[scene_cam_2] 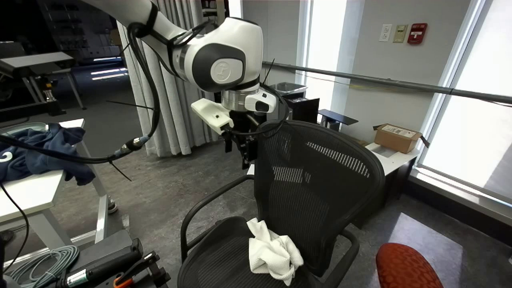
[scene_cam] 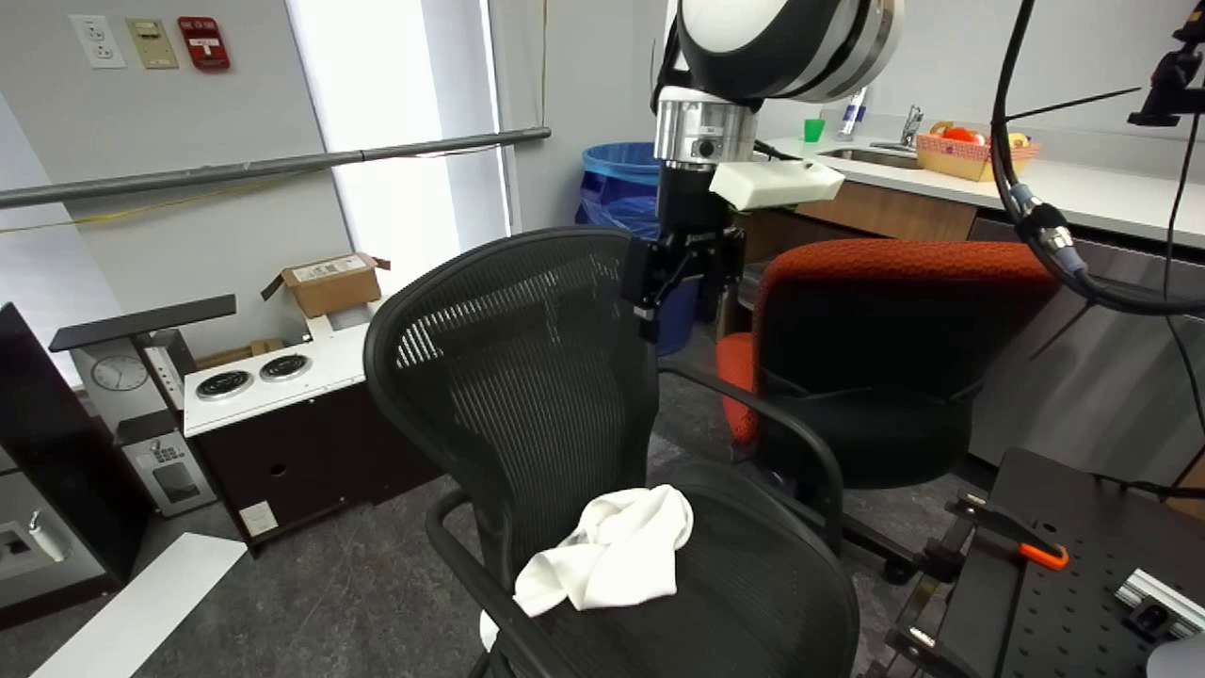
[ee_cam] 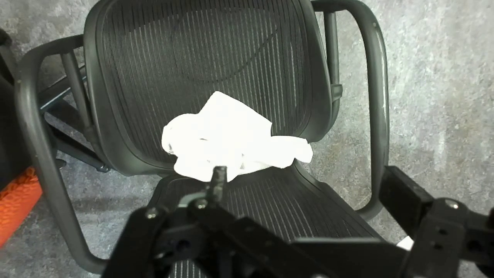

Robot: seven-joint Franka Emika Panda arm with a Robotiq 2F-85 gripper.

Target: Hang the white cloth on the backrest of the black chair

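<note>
Wrist view, 1 cloth [ee_cam: 231,143], 1 blk chair [ee_cam: 231,69]

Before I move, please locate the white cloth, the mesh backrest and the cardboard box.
White cloth [ee_cam: 231,141], in the wrist view: bunched middle.
Mesh backrest [scene_cam: 532,367], in an exterior view: centre.
Cardboard box [scene_cam_2: 394,141], in an exterior view: side panel.

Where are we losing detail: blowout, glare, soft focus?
Wrist view: crumpled white cloth nearly all blown out, only a few dark fold marks left; black two-fingered gripper partly soft in the foreground. Both exterior views: tall bright window panels mostly clip to white, but the cloth's folds are readable.
</note>
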